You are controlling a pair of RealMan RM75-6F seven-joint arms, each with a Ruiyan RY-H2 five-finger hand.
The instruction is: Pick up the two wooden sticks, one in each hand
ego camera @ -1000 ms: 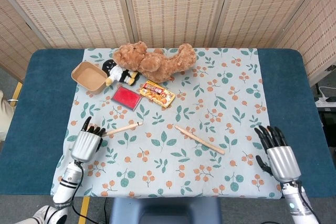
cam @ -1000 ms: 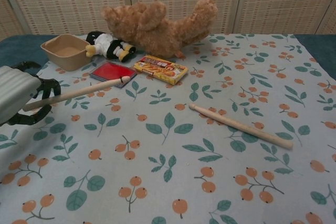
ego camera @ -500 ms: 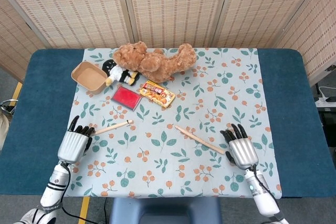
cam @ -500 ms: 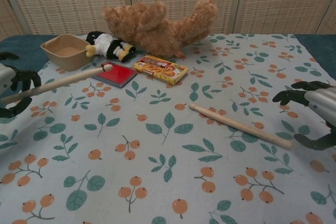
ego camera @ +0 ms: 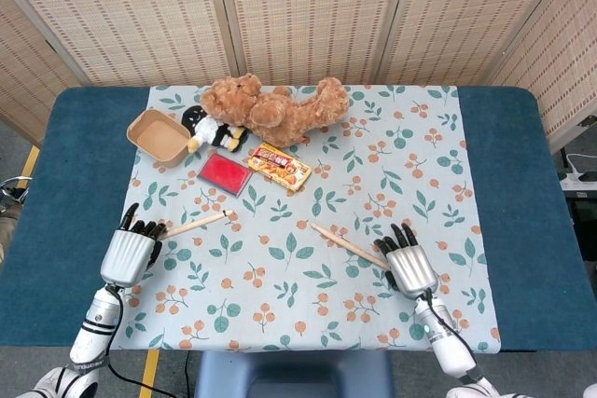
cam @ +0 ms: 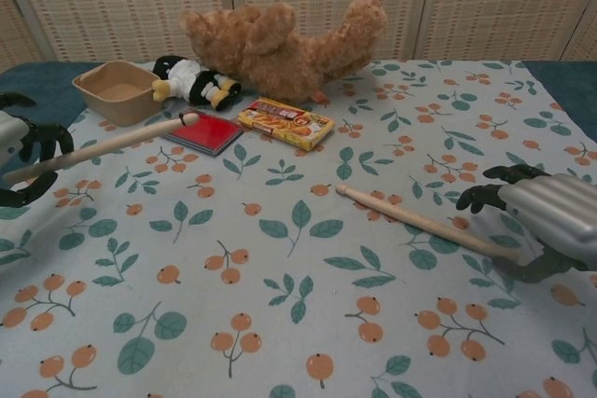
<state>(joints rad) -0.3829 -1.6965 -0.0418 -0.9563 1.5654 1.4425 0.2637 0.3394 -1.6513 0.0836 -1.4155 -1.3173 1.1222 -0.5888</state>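
My left hand (ego camera: 129,251) grips one wooden stick (ego camera: 196,224) by its near end at the cloth's left edge. In the chest view this left hand (cam: 20,150) sits at the far left, and the stick (cam: 112,144) slants up to the right, its tip raised near the red box. The second wooden stick (ego camera: 347,243) lies flat on the cloth right of centre. My right hand (ego camera: 408,266) is at its right end with fingers spread. In the chest view the stick (cam: 420,223) runs between the fingers and thumb of my right hand (cam: 552,219), which are not closed on it.
A brown teddy bear (ego camera: 272,109) lies at the back of the flowered cloth (ego camera: 308,305). A small black-and-white plush toy (ego camera: 213,130), a tan square bowl (ego camera: 157,135), a red box (ego camera: 224,172) and a snack packet (ego camera: 278,165) sit nearby.
My right hand has moved in from the right edge to the second stick's right end. My left hand drew the first stick a little to the left, then held still.
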